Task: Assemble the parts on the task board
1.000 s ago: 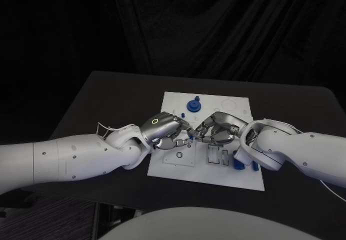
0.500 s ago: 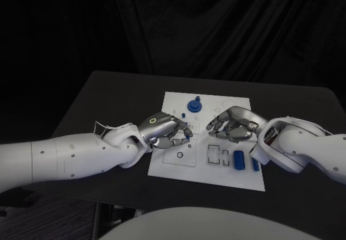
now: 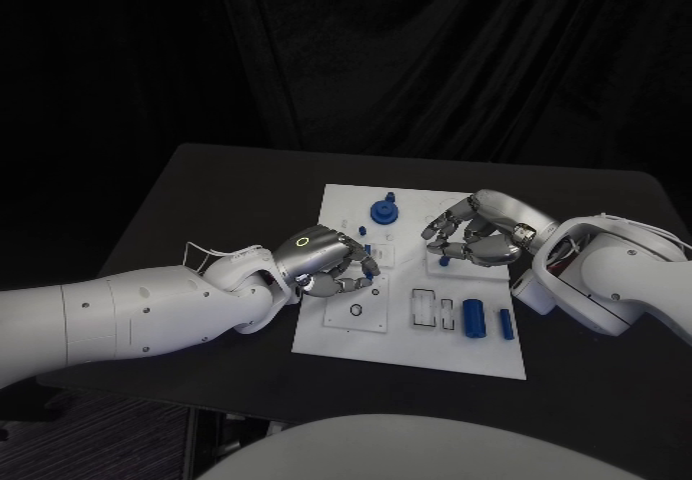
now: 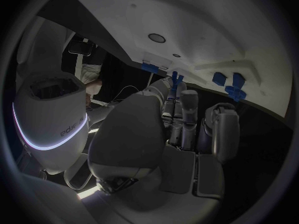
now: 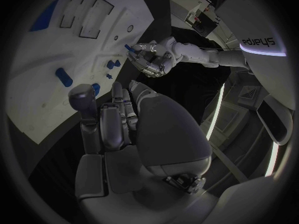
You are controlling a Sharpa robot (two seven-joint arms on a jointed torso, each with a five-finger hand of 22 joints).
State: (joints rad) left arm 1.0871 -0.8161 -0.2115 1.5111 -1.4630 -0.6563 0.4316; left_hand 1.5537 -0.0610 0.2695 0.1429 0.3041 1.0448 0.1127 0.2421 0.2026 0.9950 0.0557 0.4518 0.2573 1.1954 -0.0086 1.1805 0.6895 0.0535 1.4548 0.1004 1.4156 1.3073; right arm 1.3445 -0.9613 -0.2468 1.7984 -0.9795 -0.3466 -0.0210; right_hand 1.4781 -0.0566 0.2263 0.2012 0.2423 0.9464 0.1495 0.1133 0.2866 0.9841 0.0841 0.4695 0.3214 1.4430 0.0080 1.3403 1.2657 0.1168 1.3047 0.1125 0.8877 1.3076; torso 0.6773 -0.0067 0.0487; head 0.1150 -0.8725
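The task board (image 3: pixel 411 340) lies mid-worktop (image 3: pixel 202 200) — the left robot hand (image 3: pixel 335 262) over its left edge, the right robot hand (image 3: pixel 483 232) over its far right part — two parts (image 3: pixel 490 320) near its right edge.

The white task board (image 3: pixel 411 345) lies flat on the tabletop; two blue bar-shaped parts (image 3: pixel 477 318) rest side by side near its right edge, a round blue part (image 3: pixel 385 211) stands near its far edge.

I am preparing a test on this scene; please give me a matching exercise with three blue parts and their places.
Things:
1. round blue part
2. long blue part
3. small blue part

Places:
A. pinched by the left hand
B. standing at the far end of the task board
C. lying on the board, on the right arm's side

Pairs: 1-B, 2-C, 3-A
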